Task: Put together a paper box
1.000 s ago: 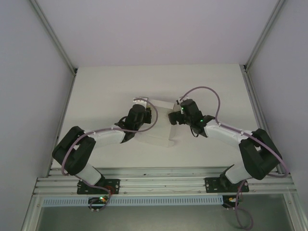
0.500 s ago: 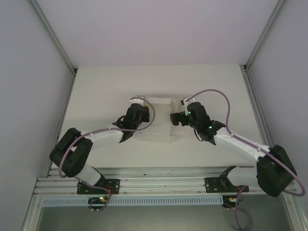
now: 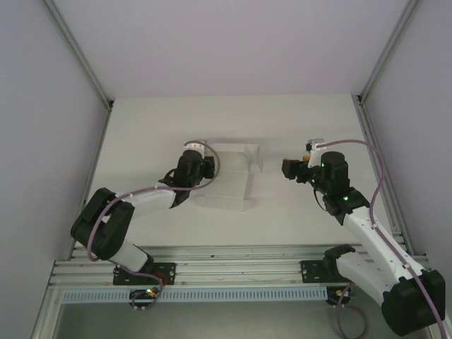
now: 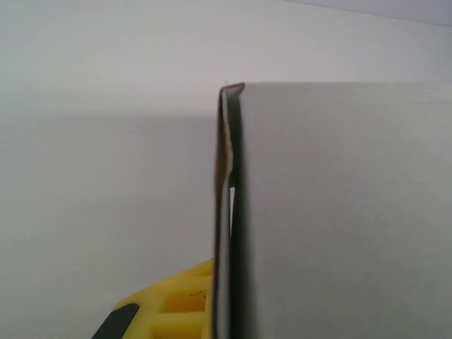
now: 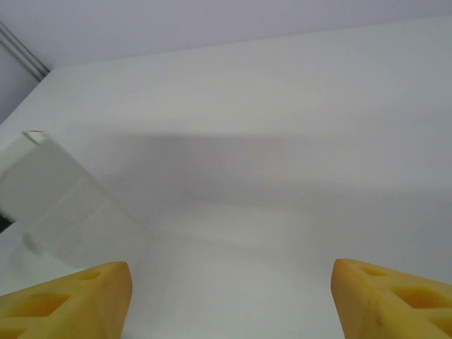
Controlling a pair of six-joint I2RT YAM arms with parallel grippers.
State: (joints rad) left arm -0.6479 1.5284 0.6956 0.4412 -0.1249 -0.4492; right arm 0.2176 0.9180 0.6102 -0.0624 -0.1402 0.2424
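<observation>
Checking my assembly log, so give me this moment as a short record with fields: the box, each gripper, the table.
paper box: thin white cardboard, walls raised, resting on the table
left gripper: shut on the paper box at the side nearest it
left wrist view: cardboard edge seen end-on beside a yellow finger
right gripper: open, nothing between the jaws, to the right of the paper box and apart from it
table: white, carries the paper box

Top view high at near edge, looking down, left wrist tight against paper box (image 4: 339, 212), right wrist raised, facing left, all sharing it.
</observation>
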